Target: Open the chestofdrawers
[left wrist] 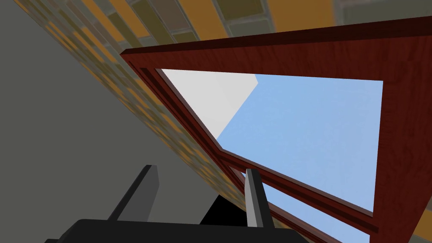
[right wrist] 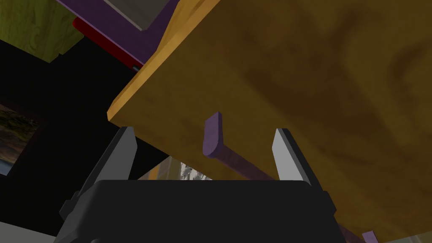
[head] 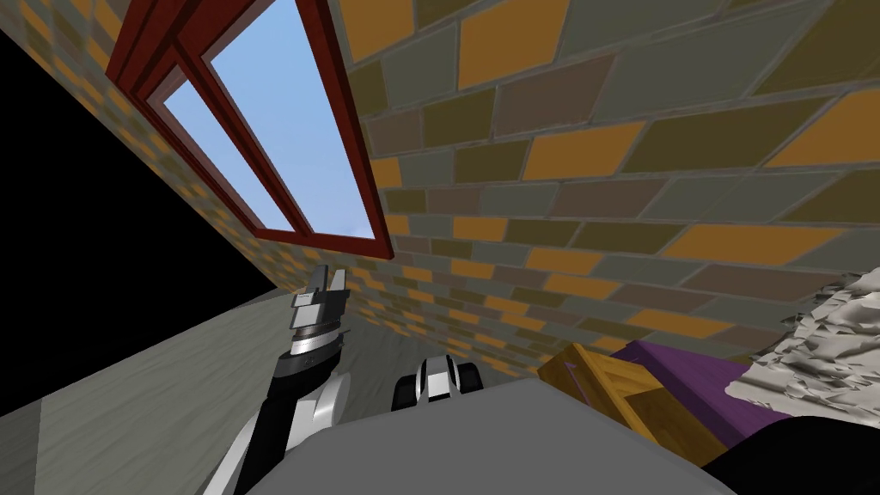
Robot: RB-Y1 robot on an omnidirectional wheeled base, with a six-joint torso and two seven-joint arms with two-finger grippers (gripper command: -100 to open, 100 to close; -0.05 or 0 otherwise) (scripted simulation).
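Chest of drawers (head: 601, 378): yellow-brown wood, at near right, close against the patchwork brick wall (head: 601, 172). A purple slab (head: 696, 378) lies just beside it on the right. Further right is a white rumpled heap (head: 838, 344); cannot tell whether the heap rests on the slab.

Right tool (right wrist: 204, 130): released, fingers spread wide, nothing gripped. It is held close up to the chest's front panel (right wrist: 303, 84), which is plain wood with a paler edge.

Handle (right wrist: 212, 136): purple, a bar standing off the panel. One end of it sits between the two fingers in the right wrist view, and the bar runs on behind one finger toward the panel's other side. No finger is seen touching it. Cannot tell how far the fingertips stand from the panel, nor whether any drawer is pulled out.

Left tool (head: 325, 288): raised at far left, just below the lower corner of the red-framed window (head: 284, 129) and above the grey floor (head: 129, 387). Fingers apart, nothing between them; released. It is well apart from the chest.
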